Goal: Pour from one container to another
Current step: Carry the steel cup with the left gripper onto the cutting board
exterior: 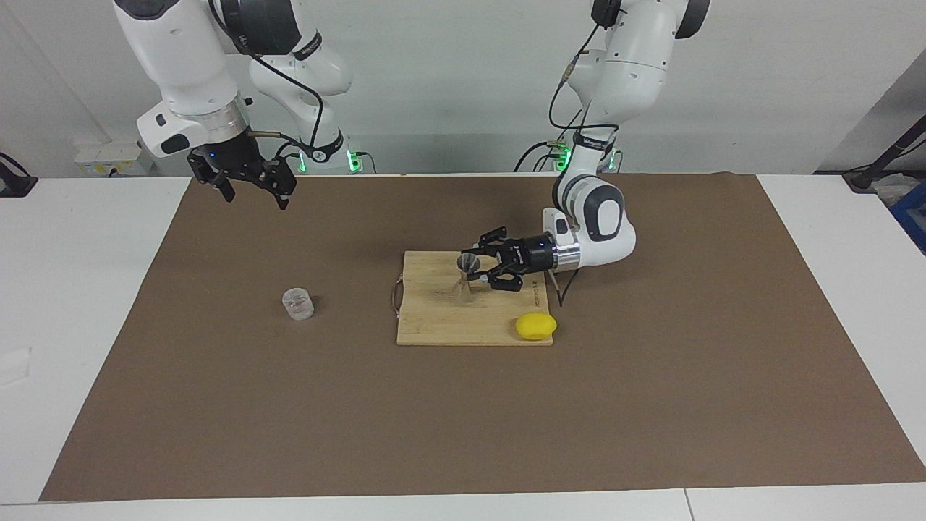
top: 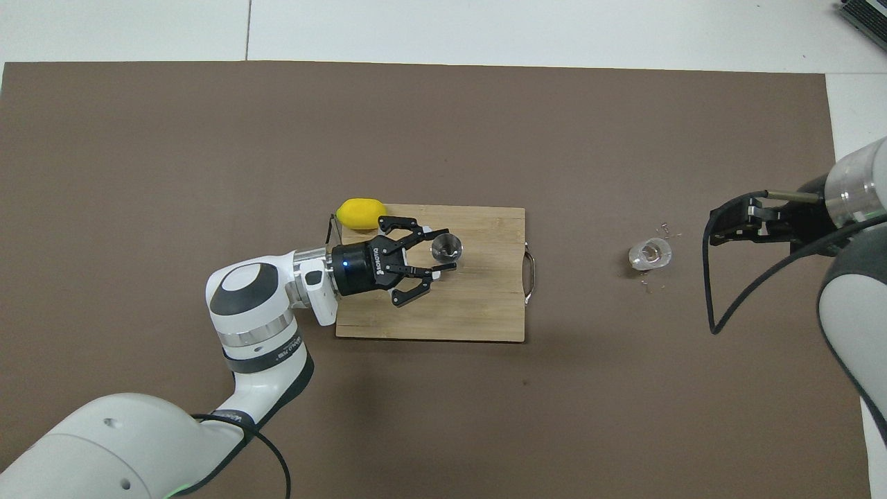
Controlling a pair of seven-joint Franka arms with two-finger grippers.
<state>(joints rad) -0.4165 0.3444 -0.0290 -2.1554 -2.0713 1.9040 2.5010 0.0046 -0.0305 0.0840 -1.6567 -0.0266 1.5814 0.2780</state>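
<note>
Two hands are in view. At the frame's centre the left hand [exterior: 479, 273] grips the steel jigger [exterior: 468, 273] over the cutting board [exterior: 434, 318]. Upper left, the right hand [exterior: 249, 189] waits, fingers spread, holding nothing. The glass tumbler [exterior: 296, 303] stands untouched on the surface; pouring, I judge, hasn't begun.

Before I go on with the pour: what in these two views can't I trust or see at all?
- Whether the jigger in the left gripper rests on the cutting board: neither view shows its foot clearly.
- Contents of jigger and glass tumbler: too small.
- Right gripper: overhead, partly hidden by its own arm and cable; it waits above the mat.
</note>
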